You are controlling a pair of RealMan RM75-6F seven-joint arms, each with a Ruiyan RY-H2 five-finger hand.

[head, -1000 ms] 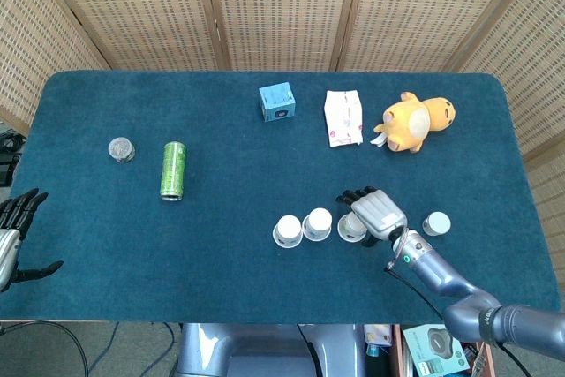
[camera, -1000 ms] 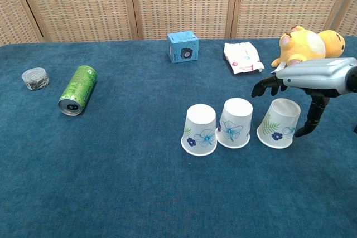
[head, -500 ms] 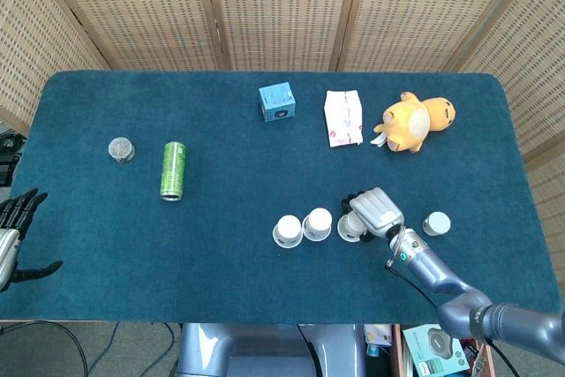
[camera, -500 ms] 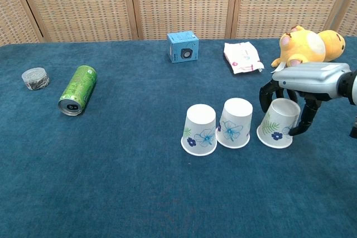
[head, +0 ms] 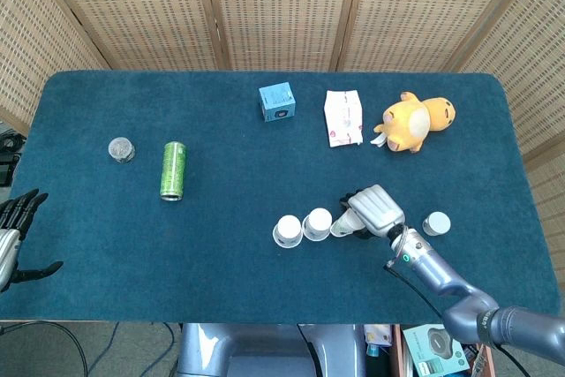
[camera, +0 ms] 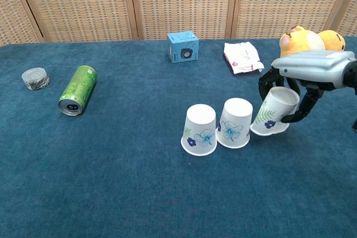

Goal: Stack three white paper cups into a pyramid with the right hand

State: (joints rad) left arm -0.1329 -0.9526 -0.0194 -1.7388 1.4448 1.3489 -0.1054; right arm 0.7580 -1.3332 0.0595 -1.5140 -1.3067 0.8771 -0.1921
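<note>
Two white paper cups with blue flowers stand upside down side by side near the table's front: the left cup [camera: 201,129] [head: 287,230] and the middle cup [camera: 235,122] [head: 317,223]. My right hand [camera: 305,76] [head: 372,212] grips a third cup [camera: 272,112] [head: 342,227] from above, fingers wrapped round its base. That cup is tilted, raised off the cloth on its right side and leaning away from the middle cup. My left hand [head: 16,234] hangs open off the table's left edge, holding nothing.
A green can [camera: 77,89] lies on its side at the left beside a small round tin [camera: 34,78]. At the back are a blue box [camera: 183,47], a white packet [camera: 241,58] and a yellow plush [camera: 307,43]. Another white cup [head: 436,223] stands right of my hand.
My right hand came down over the rightmost cup, closed its fingers round it, and has lifted it and tipped its top away from the middle cup. The left hand has stayed still.
</note>
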